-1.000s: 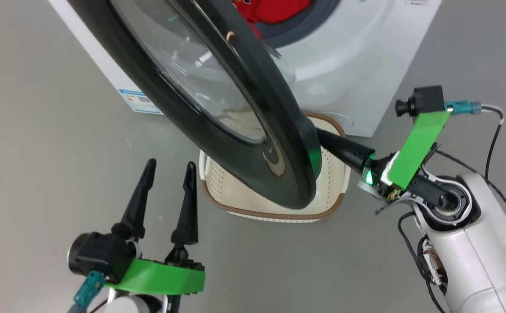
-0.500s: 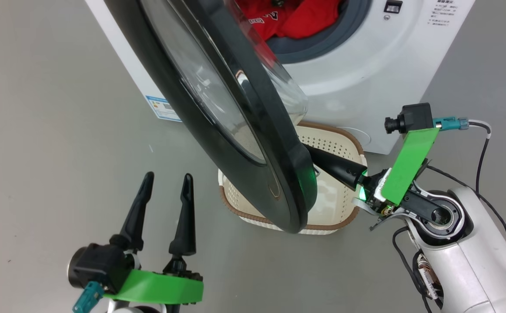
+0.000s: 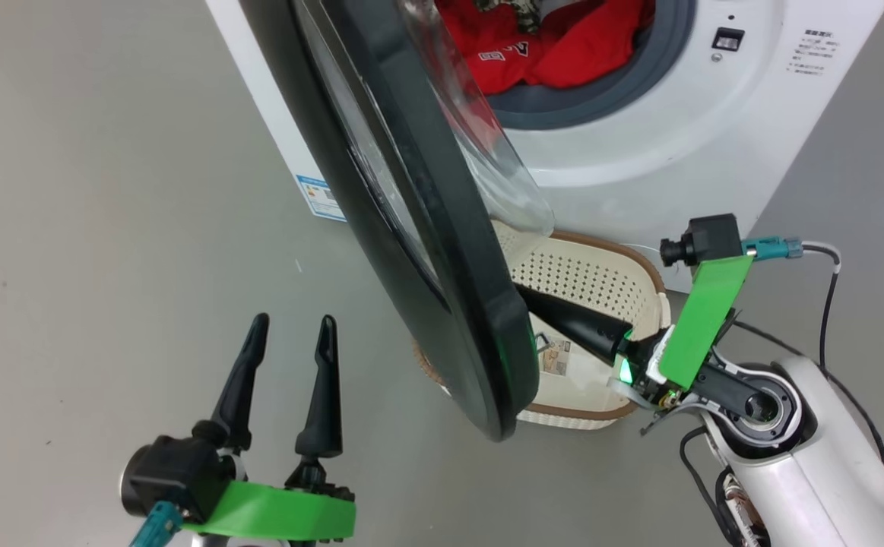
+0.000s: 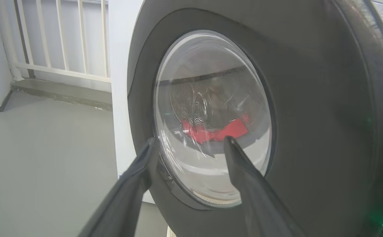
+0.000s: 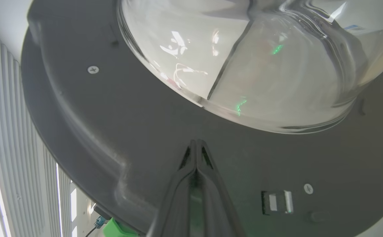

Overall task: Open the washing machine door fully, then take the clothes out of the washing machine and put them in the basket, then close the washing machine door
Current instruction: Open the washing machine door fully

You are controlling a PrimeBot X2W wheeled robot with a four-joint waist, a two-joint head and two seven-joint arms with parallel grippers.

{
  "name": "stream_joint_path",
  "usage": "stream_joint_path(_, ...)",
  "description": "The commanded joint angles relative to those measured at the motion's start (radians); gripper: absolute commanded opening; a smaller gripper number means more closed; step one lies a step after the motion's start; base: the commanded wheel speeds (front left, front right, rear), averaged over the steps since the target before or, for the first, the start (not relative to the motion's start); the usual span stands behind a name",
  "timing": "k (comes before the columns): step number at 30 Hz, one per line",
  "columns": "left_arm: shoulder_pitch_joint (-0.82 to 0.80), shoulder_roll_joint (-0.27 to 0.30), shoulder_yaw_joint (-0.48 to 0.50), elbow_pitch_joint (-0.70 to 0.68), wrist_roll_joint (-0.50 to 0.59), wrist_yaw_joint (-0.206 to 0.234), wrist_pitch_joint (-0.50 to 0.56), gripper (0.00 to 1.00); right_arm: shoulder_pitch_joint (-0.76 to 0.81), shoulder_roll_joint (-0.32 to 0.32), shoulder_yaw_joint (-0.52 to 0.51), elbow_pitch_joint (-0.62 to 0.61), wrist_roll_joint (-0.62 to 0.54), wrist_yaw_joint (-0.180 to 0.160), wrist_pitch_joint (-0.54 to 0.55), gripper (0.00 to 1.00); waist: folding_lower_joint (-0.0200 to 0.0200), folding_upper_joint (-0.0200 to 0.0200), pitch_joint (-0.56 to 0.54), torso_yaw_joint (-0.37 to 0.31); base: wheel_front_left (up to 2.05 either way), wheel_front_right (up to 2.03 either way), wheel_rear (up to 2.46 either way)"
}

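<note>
**Opening the door.** Markings: a blue label sticker (image 3: 322,199) on the washing machine's (image 3: 639,152) side, fine print (image 3: 814,53) on its front, white lettering on the red clothes (image 3: 563,53) and a barcode sticker (image 3: 556,357) in the basket (image 3: 601,273). All are too small to read.

The right gripper (image 5: 196,143) has its fingers pressed together and holds nothing. Its tips rest against the door's (image 3: 449,251) inner face, just below the glass (image 5: 244,65). The left gripper (image 3: 293,323) has its fingers spread wide, holds nothing and faces the door's outer side.

The clothes lie inside the machine beyond the door, and the basket sits beneath the right gripper. Compared with a second ago, the door appears more edge-on and the camera has shifted.
</note>
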Motion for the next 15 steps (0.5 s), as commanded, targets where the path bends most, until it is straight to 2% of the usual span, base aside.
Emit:
stream_joint_path(1,0.007,0.015,0.032,-0.024,-0.003,0.006,-0.005,1.00,0.009,0.019,0.030,-0.034,0.010,0.008,0.009,0.00,0.0000,0.0000,-0.010,0.013,0.00,0.00,0.00)
stream_joint_path(15,0.028,0.015,0.026,-0.020,-0.011,0.008,-0.005,1.00,0.040,0.019,0.065,-0.040,0.020,0.008,0.007,0.00,0.0000,0.0000,-0.041,0.088,0.00,0.00,0.00)
